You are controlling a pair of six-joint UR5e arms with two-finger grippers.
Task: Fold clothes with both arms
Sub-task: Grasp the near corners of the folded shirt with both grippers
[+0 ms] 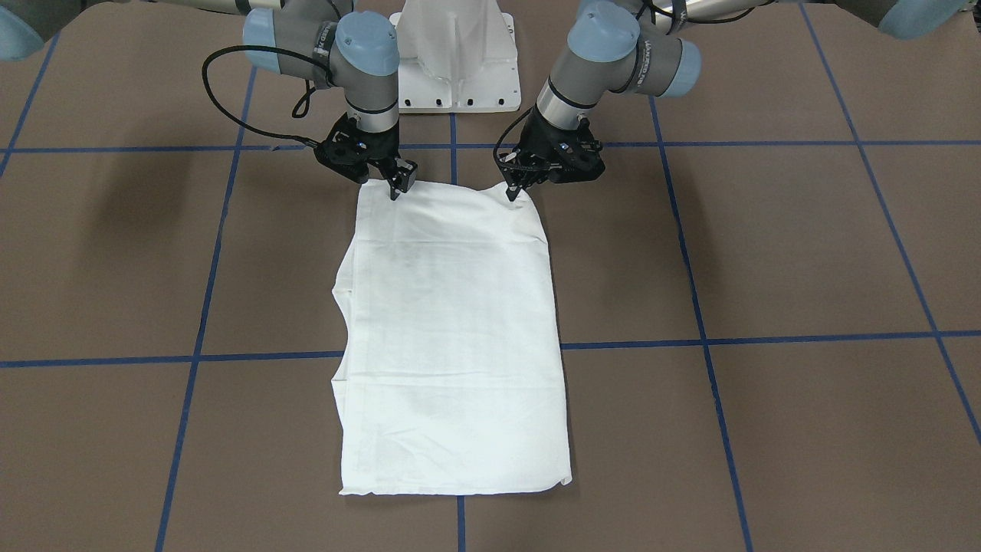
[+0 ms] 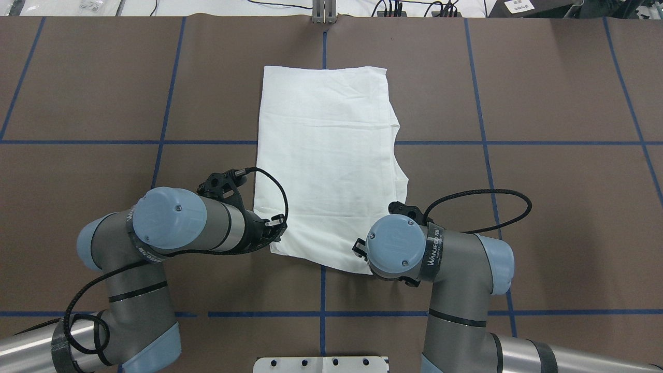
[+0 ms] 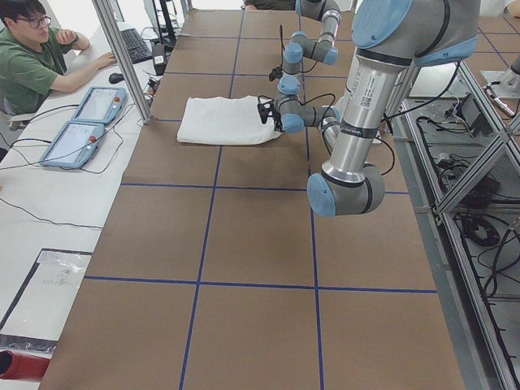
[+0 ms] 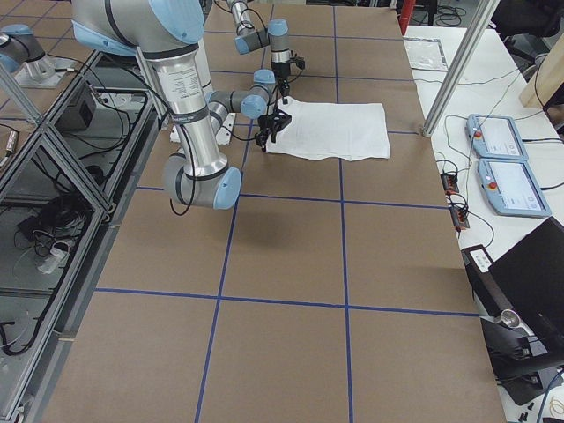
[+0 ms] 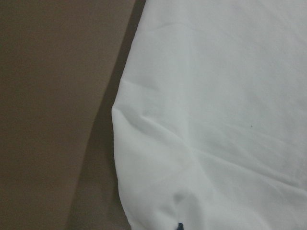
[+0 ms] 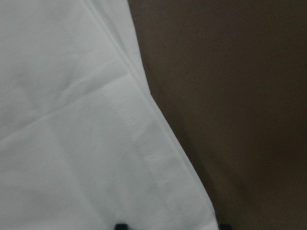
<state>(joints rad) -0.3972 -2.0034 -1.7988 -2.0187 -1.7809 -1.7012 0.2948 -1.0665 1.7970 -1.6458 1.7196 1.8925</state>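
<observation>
The white shirt (image 1: pixel 452 330) lies folded into a long rectangle on the brown table; it also shows in the overhead view (image 2: pixel 329 160). No text, collar or label shows. My left gripper (image 1: pixel 513 192) is shut on the near corner of the shirt, and the cloth puckers up to its tips (image 5: pixel 180 226). My right gripper (image 1: pixel 400 184) stands over the other near corner. Its fingertips (image 6: pixel 121 225) are apart, with the cloth's hemmed edge (image 6: pixel 144 158) between them. In the overhead view the left gripper (image 2: pixel 277 228) shows at the shirt's edge; the right one is hidden under its wrist.
The white pedestal base (image 1: pixel 456 57) stands right behind the grippers. Blue tape lines (image 1: pixel 690 341) grid the brown table. An operator (image 3: pixel 36 57) sits at a side bench with two tablets (image 3: pixel 77 130).
</observation>
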